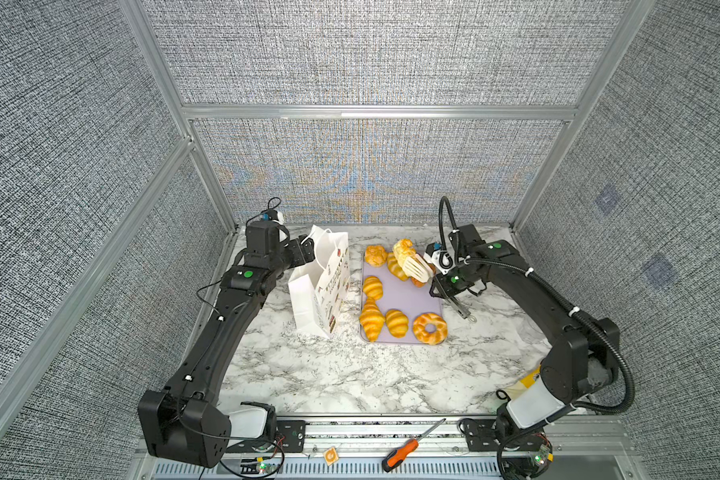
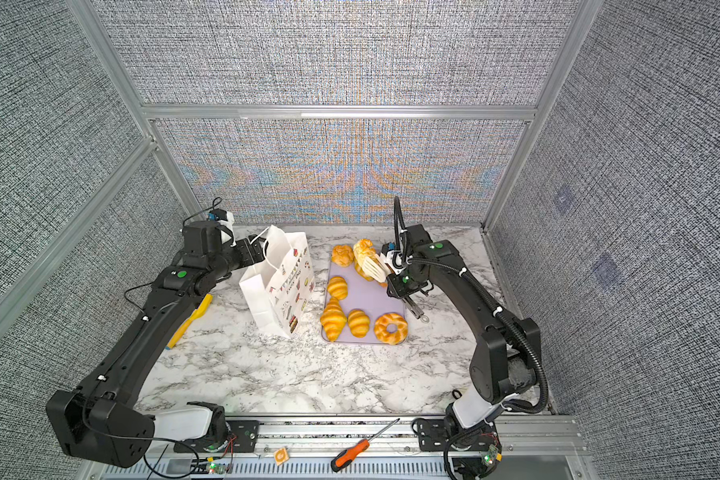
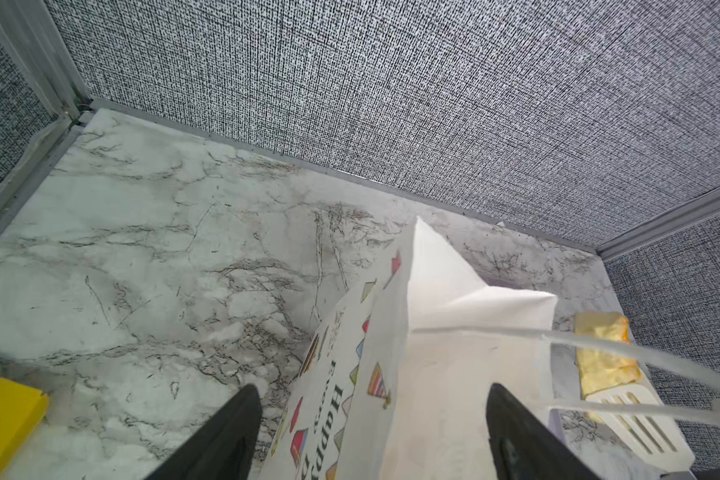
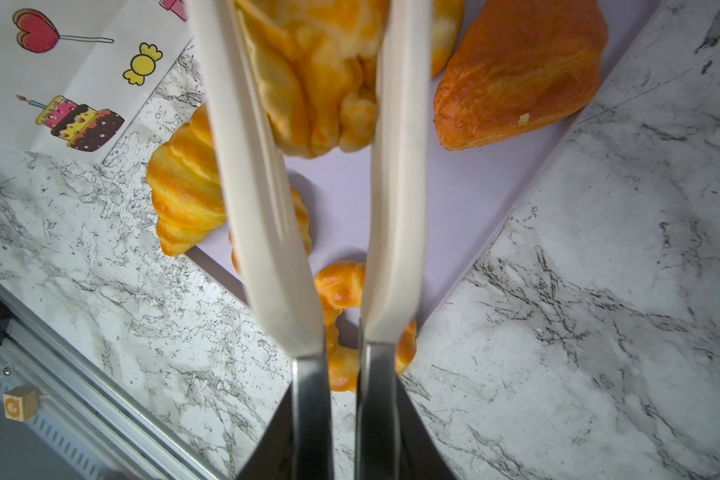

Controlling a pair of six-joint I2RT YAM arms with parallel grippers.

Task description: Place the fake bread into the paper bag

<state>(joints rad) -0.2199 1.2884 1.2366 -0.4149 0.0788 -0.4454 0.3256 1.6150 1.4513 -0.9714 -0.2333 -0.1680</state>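
Observation:
The white paper bag (image 1: 321, 286) (image 2: 277, 286) stands upright left of the lilac tray (image 1: 408, 299). My left gripper (image 1: 308, 249) (image 3: 375, 399) is open at the bag's top rim (image 3: 454, 332), with one finger outside the printed wall and the other over the mouth. My right gripper (image 1: 443, 286) (image 4: 346, 415) is shut on the metal handles of white tongs (image 1: 416, 266) (image 4: 395, 208). The tongs pinch a rectangular puff (image 1: 404, 249) (image 4: 321, 83) above the tray's far end. On the tray lie a round bun (image 1: 376, 254), several croissants (image 1: 371, 318), a darker, blocky pastry and a ring doughnut (image 1: 430, 328).
A yellow scoop (image 2: 192, 320) lies on the marble top under the left arm. A screwdriver (image 1: 404, 451) and a small wooden cube (image 1: 330, 456) rest on the front rail. Grey fabric walls close the table on three sides.

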